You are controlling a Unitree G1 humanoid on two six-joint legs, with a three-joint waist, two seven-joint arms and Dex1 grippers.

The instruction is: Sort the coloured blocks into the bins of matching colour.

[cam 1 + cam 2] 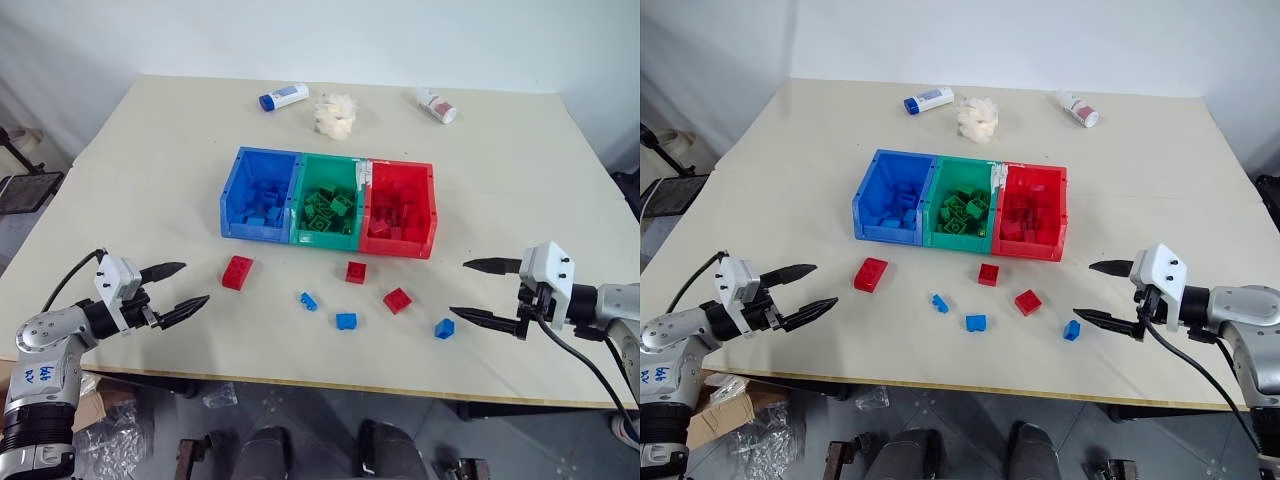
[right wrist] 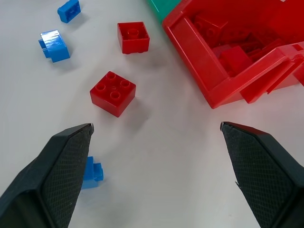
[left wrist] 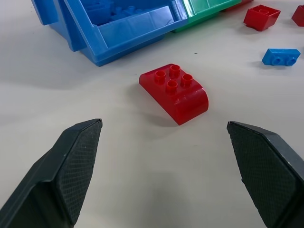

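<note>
Blue, green and red bins stand joined in a row at mid-table, each holding blocks of its own colour. In front of them lie three loose red blocks and three smaller blue blocks. My left gripper hovers open just left of the leftmost red block, holding nothing. Right of the rightmost blue block, my right gripper is open and empty too.
Two white bottles and a crumpled white wad lie at the table's far side. The table's front edge runs just below both grippers.
</note>
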